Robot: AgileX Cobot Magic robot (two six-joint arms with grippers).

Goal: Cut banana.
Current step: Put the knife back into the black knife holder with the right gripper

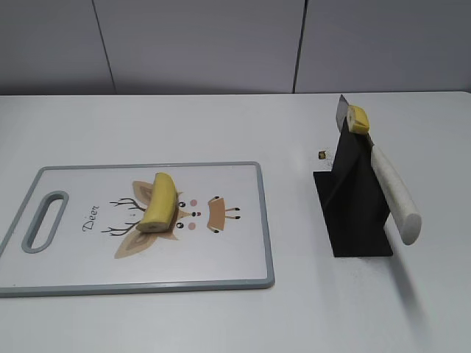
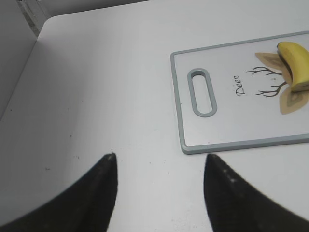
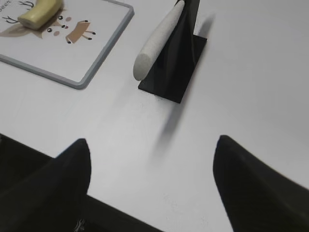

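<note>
A yellow banana piece (image 1: 160,203) lies on the white cutting board (image 1: 235,257) with a deer drawing; it also shows in the left wrist view (image 2: 295,64) and the right wrist view (image 3: 41,12). A knife with a white handle (image 1: 394,195) rests in a black stand (image 1: 353,213), with a small banana slice (image 1: 359,118) stuck near its blade. The handle (image 3: 157,41) points toward my right gripper (image 3: 152,147), which is open and empty above the table's front edge. My left gripper (image 2: 159,162) is open and empty, left of the board (image 2: 231,145). Neither gripper appears in the exterior view.
A tiny dark speck (image 1: 321,154) lies on the table left of the stand. The white table meets a grey wall at the back. The table's front edge (image 3: 58,154) is just under my right gripper.
</note>
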